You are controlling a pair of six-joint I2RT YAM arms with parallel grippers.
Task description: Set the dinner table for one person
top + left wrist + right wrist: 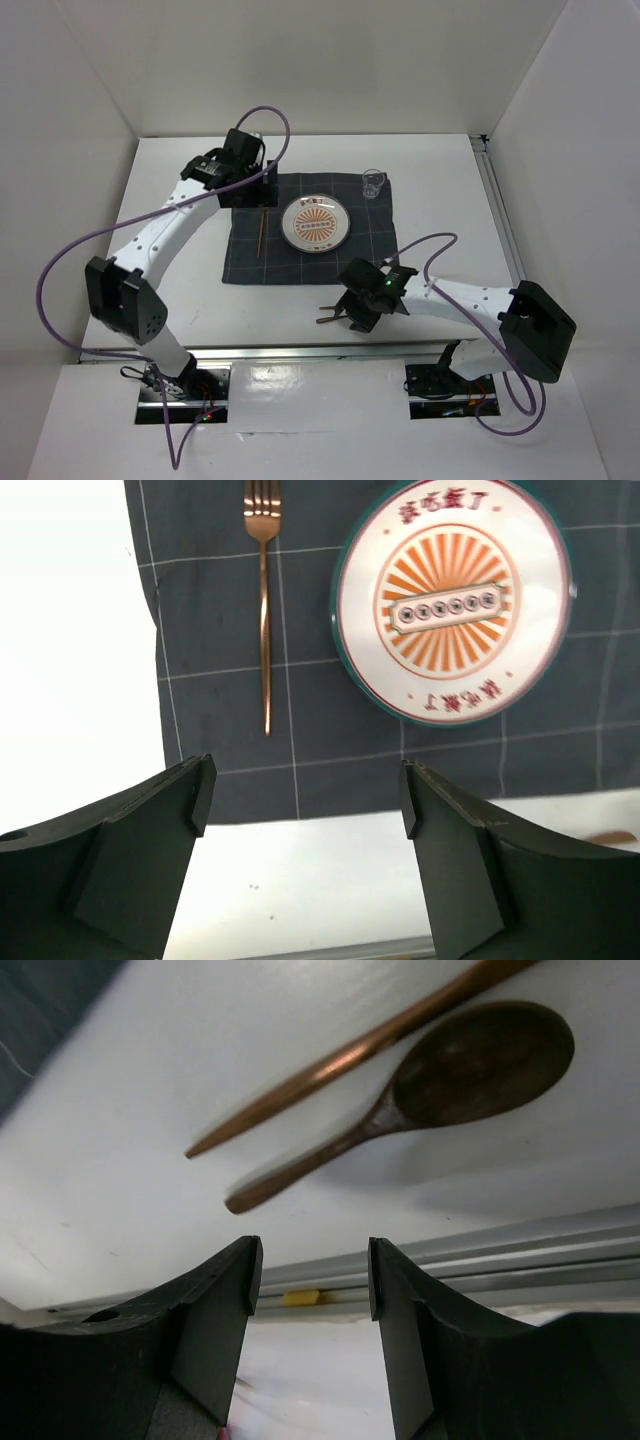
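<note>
On the white dinner table lies a dark grid-lined cloth with a round orange-patterned plate, a copper fork to its left and a small clear glass at its far right corner. My left gripper hangs open over the cloth's far left. Its wrist view shows the fork and plate beyond the empty gripper. My right gripper is open and empty. It hovers beside a dark spoon and a copper utensil handle near the table's front edge.
A metal rail runs along the near table edge, just in front of the spoon. White walls enclose the table on three sides. Purple cables loop from both arms. A strip of bare tabletop shows below the cloth in the left wrist view.
</note>
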